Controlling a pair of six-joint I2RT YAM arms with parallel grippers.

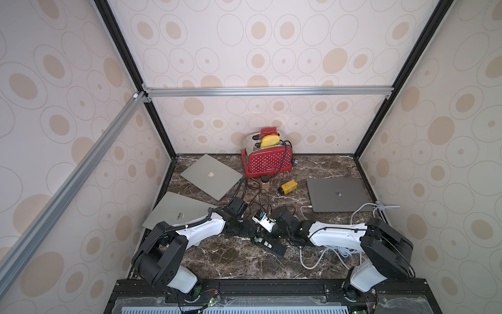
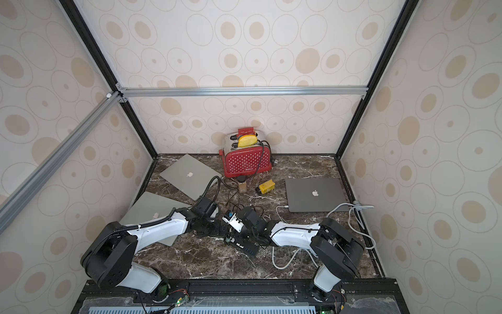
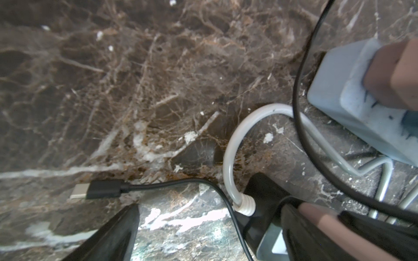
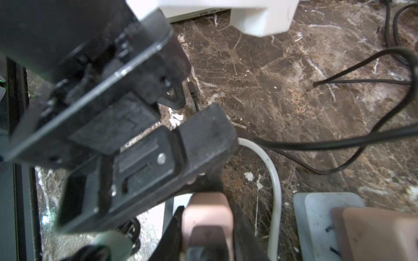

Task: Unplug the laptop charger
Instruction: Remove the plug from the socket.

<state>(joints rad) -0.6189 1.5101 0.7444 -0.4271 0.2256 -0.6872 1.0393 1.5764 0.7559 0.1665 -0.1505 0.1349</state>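
The white laptop charger [image 1: 263,219] [image 2: 232,219] hangs tilted just above the marble between the two wrists. My right gripper [image 1: 273,226] is shut on it. A pink pad [image 4: 373,230] presses the charger's [image 4: 316,217] marked face, as the left wrist view of the charger [image 3: 339,95] also shows. The black power strip [image 1: 274,246] [image 2: 245,246] lies just in front. My left gripper [image 3: 209,226] stands wide open beside the strip's end [image 3: 260,203], nothing between its fingers. A thick white cable [image 3: 228,146] enters that end.
A dark grey laptop [image 1: 336,194] lies at the right, with a white cable end [image 1: 306,207] at its near corner. Two silver laptops [image 1: 212,176] [image 1: 176,209] lie left. A red toaster [image 1: 267,160], brown jar [image 1: 264,185] and yellow block [image 1: 289,187] stand behind. Loose black cables [image 4: 339,144] and a coil of white cable [image 1: 345,250] lie around.
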